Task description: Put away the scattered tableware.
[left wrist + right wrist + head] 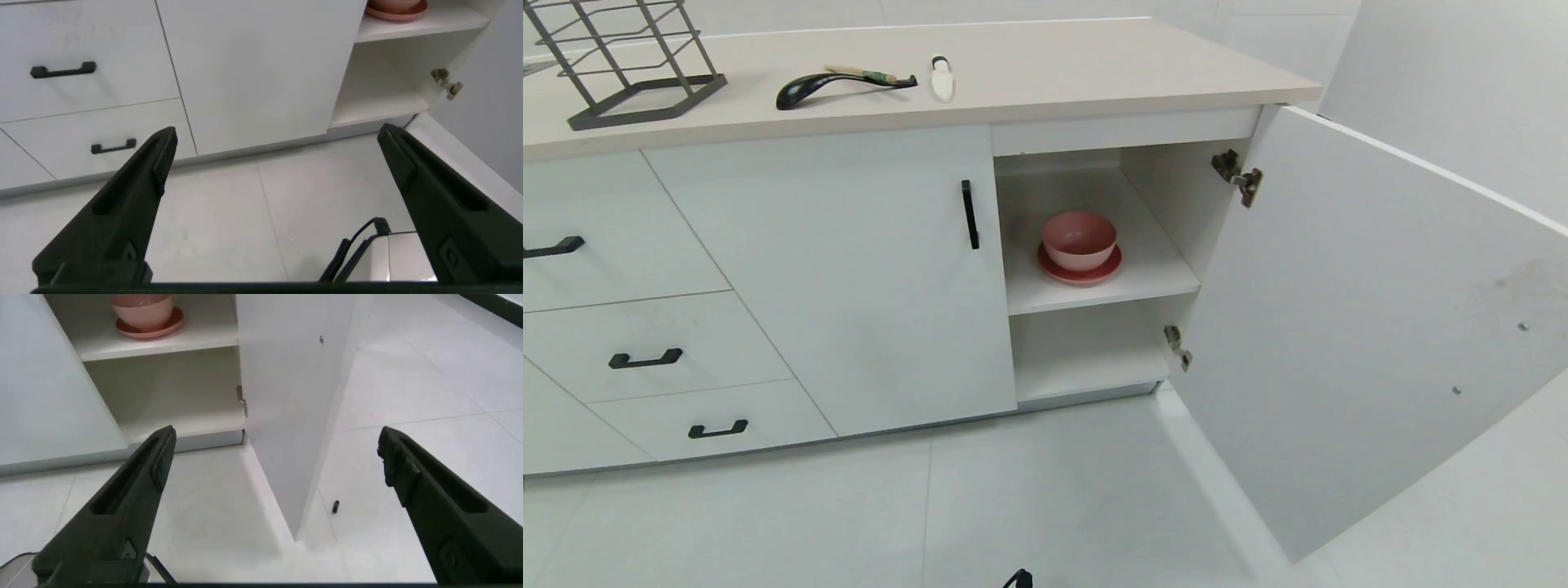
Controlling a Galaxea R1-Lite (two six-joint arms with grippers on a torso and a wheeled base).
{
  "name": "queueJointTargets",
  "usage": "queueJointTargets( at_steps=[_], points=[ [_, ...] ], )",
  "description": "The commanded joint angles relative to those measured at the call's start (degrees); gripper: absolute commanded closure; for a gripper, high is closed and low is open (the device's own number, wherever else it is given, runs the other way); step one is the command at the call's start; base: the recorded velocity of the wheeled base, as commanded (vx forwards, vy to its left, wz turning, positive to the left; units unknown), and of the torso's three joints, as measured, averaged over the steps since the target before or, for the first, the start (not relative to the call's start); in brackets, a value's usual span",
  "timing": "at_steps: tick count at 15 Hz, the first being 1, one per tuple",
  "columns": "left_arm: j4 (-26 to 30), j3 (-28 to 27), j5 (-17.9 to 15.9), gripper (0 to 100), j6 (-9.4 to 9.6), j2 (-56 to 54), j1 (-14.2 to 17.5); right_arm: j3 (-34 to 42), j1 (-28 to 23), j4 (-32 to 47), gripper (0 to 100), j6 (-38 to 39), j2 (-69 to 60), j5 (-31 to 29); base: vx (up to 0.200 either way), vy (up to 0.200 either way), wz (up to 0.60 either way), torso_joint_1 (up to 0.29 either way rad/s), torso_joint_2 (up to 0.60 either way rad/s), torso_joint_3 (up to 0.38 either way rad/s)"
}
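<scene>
The left gripper (278, 135) and right gripper (278, 434) hang over smooth floor tiles (1045, 506), their dark fingers (139, 188) spread wide and holding nothing. Ahead of the right one, a round pink bowl (1080, 238) sits on a red plate (1079, 268) on the open cabinet's upper shelf (1152, 282), its flat door (1372, 327) swung wide. Farther up, a glossy black ladle (833, 84) and a white utensil (942, 77) lie on the countertop (1094, 65).

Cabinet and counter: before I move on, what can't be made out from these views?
Head view: contents behind the closed door and the drawers, hidden by their fronts.
Head view: the rack, cut off by the top edge.
Head view: the slim utensil beside the black ladle, too small to identify.
Left wrist view: the bowl on its plate, cut off by the top edge.
</scene>
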Motion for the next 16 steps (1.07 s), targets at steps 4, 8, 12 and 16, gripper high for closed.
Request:
queueJointTargets(
  at_steps=[4,8,12,16],
  points=[
    [-0.01,0.00,-0.02,0,-0.02,0.00,0.01,0.00,0.02,-0.04,0,0.01,0.17,0.01,0.000,-0.200,0.00,0.004,0.00,0.001],
    [-0.01,0.00,0.07,0,-0.20,0.00,0.01,0.00,0.02,-0.04,0,0.01,0.17,0.01,0.000,-0.200,0.00,0.004,0.00,0.005],
    [-0.01,0.00,0.07,0,-0.11,0.00,0.01,0.00,0.02,-0.04,0,0.01,0.17,0.01,0.000,-0.200,0.00,-0.001,0.00,-0.001],
    [-0.10,0.00,0.24,0,-0.38,0.00,0.01,0.00,0.02,-0.04,0,0.01,0.17,0.45,0.000,-0.150,0.00,0.003,0.00,0.003]
  ],
)
